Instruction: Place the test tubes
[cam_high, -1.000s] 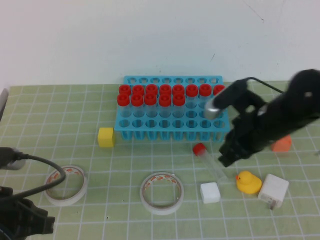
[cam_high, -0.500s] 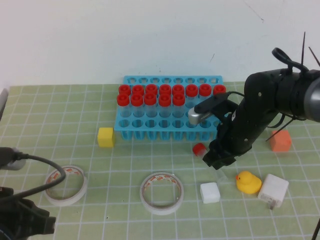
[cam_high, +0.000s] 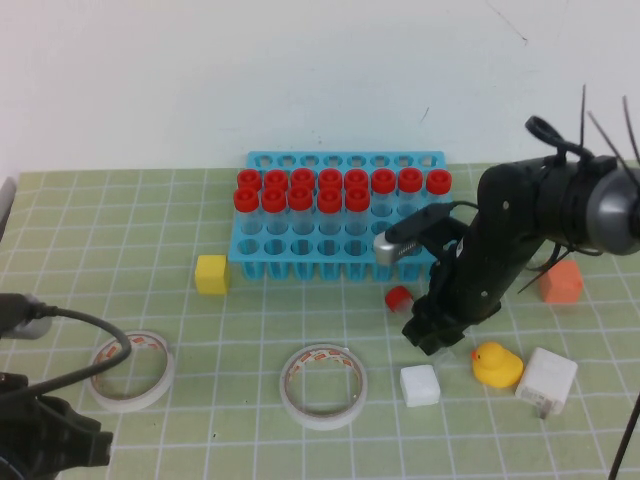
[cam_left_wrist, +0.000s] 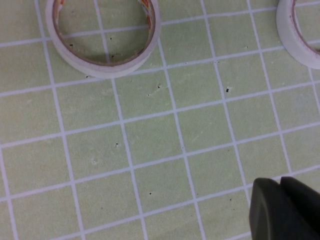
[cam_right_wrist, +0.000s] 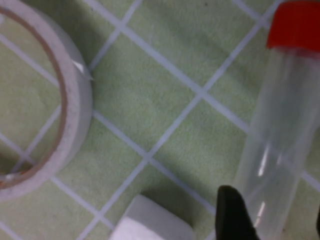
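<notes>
1. Sitting at the near left edge of the scene, the left gripper (cam_left_wrist: 281, 207) has its two dark fingers pressed together with nothing between them, above the green gridded mat (cam_high: 200, 330).
2. Two rolls of white tape lie flat on the mat near the front: the left tape roll (cam_high: 132, 372) is close to that arm, and the middle tape roll (cam_high: 322, 385) is near the centre.
3. To the right of the middle roll are a white cube (cam_high: 420, 385), a yellow rubber duck (cam_high: 497, 363) and a white block (cam_high: 546, 381), side by side.
4. Just behind the white cube, the right gripper (cam_high: 437, 338) points down at the mat with its fingers (cam_right_wrist: 231, 212) a little apart.
5. The loose test tube (cam_right_wrist: 280, 135) lies flat on the mat. Its clear lower end is between those two fingers. Its red cap (cam_high: 398, 298) sticks out past the gripper toward the rack. Whether the fingers touch the glass cannot be told.
6. A yellow cube (cam_high: 211, 274) sits at the rack's front left corner, and an orange block (cam_high: 561, 284) sits off to the right.
7. Farthest back, the blue rack (cam_high: 300, 268) holds upright red-capped tubes (cam_high: 330, 190): a row of eight, with five more in front of it from the left end.
</notes>
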